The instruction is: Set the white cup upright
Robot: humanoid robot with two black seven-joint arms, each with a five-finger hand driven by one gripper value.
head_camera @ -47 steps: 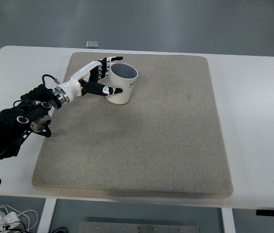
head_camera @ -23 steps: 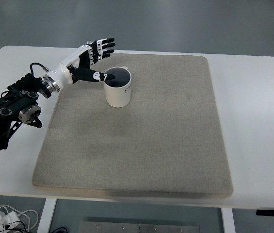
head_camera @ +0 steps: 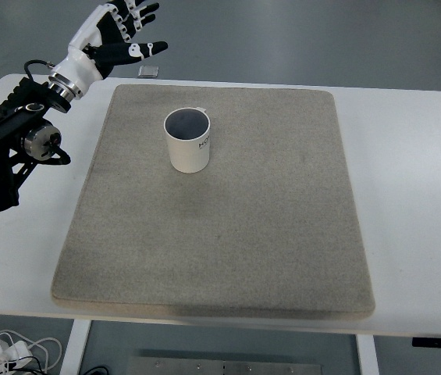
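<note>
From the head view, the left hand (head_camera: 117, 31) is raised over the table's far left corner with its fingers (head_camera: 146, 9) spread and its thumb (head_camera: 148, 48) stretched out toward the right; it is released, grasping nothing and touching nothing. Its black arm (head_camera: 13, 152) comes in from the picture's left edge, above the white table (head_camera: 415, 195). The white cup (head_camera: 187, 141) stands upright on the grey mat (head_camera: 228, 234), mouth up, in the mat's far left part, well apart from the hand and to the right of it. Dark lettering shows on the cup's side, too small to read. A small grey square object (head_camera: 149, 72) shows just beyond the table's far edge, below the outstretched thumb in the picture. The right arm does not show.
</note>
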